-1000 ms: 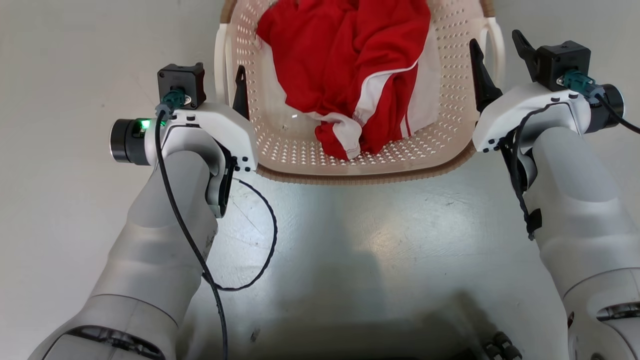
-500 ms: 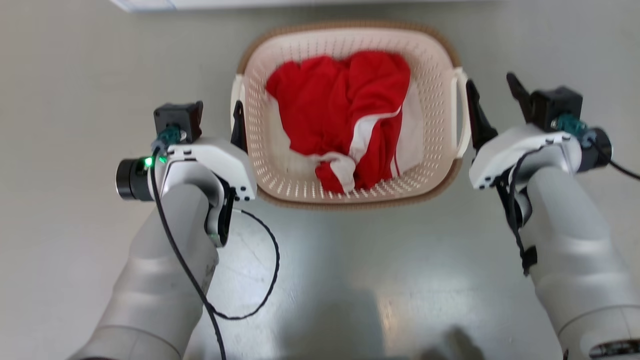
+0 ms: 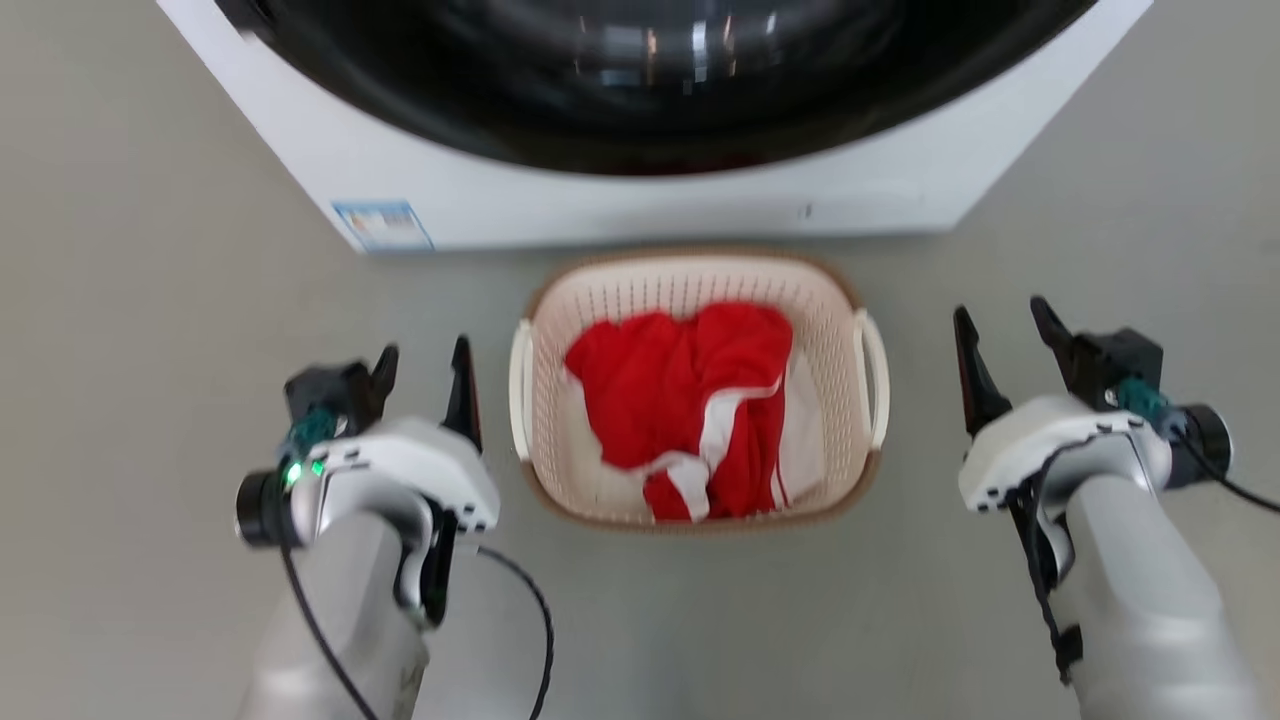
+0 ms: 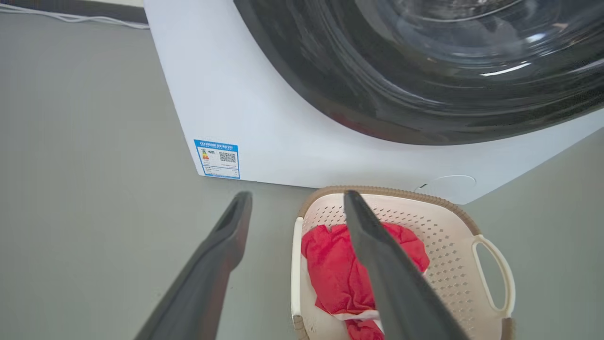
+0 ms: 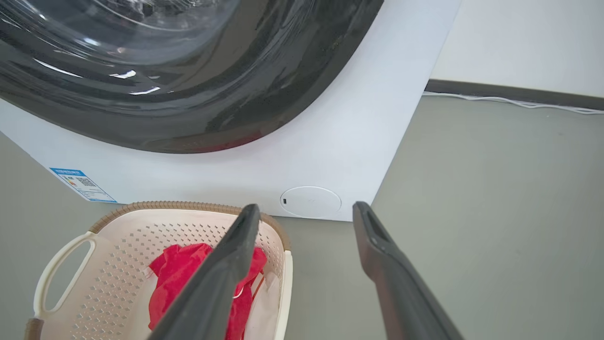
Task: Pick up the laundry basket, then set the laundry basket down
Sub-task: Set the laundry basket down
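Note:
The laundry basket [image 3: 690, 285], cream-white with a brown rim, stands on the grey floor just in front of the washing machine. A red and white garment [image 3: 690, 400] lies inside it. My left gripper [image 3: 424, 352] is open, a little to the left of the basket's left loop handle [image 3: 520, 390] and not touching it. My right gripper [image 3: 1002, 312] is open too, a short way right of the right handle [image 3: 876, 380]. The left wrist view has the open gripper [image 4: 297, 196] over the floor beside the basket [image 4: 439, 226]. The right wrist view shows the open gripper [image 5: 306, 208] beside the basket [image 5: 141, 233].
A large white washing machine [image 3: 600, 200] with a dark round door [image 3: 660, 80] stands right behind the basket. A blue label [image 3: 382, 226] is at its lower left corner. A white cable [image 5: 514, 101] runs along the dark skirting at the wall. Grey floor [image 3: 130, 300] spreads to both sides.
The head view has risen and pulled back, so the washing machine has come into it. Both grippers, which straddled the basket's handles, now stand apart from them at the sides.

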### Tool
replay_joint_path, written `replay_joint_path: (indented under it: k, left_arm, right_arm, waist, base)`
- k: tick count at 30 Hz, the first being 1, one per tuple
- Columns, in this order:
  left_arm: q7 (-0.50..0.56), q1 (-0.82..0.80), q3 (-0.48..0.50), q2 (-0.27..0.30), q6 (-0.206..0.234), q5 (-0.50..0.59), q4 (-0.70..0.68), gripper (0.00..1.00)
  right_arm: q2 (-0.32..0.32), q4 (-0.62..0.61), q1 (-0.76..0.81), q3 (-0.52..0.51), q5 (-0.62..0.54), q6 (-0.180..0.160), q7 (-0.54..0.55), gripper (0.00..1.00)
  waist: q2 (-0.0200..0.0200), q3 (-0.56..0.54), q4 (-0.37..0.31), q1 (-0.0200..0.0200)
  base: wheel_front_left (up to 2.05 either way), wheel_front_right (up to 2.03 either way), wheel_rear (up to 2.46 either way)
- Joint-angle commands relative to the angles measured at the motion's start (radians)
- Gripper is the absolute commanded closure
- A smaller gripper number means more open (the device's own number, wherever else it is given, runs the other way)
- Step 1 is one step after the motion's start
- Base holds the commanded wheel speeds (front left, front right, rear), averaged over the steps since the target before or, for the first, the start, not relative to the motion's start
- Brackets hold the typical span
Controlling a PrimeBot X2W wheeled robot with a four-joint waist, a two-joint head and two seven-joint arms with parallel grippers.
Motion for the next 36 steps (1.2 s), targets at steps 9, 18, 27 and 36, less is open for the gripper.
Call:
replay_joint_path:
  k: [9,18,27,36]
  left_arm:
    - [-0.006,0.192,0.143,0.025,-0.046,0.060,-0.140,0.00]
    - [-0.006,0.313,0.213,0.027,-0.092,0.094,-0.222,0.00]
    - [-0.006,0.457,0.259,0.022,-0.132,0.100,-0.350,0.00]
    - [-0.006,0.562,0.281,0.019,-0.153,0.101,-0.447,0.00]
  right_arm:
    - [-0.007,-0.095,0.139,0.000,-0.028,0.006,-0.010,0.00]
    - [-0.016,-0.206,0.264,0.006,0.002,0.006,-0.010,0.00]
    - [-0.024,-0.368,0.431,0.012,0.031,0.006,-0.010,0.00]
    - [-0.022,-0.507,0.569,0.014,0.038,0.006,-0.010,0.00]
  waist:
    - [0.0000,-0.249,0.011,0.0000]
    - [0.0000,-0.352,0.025,0.0000]
    - [0.0000,-0.422,0.033,0.0000]
    - [0.0000,-0.446,0.037,0.0000]
  base:
    - [0.00,0.00,0.00]
    - [0.00,0.00,0.00]
    - [0.00,0.00,0.00]
    - [0.00,0.00,0.00]
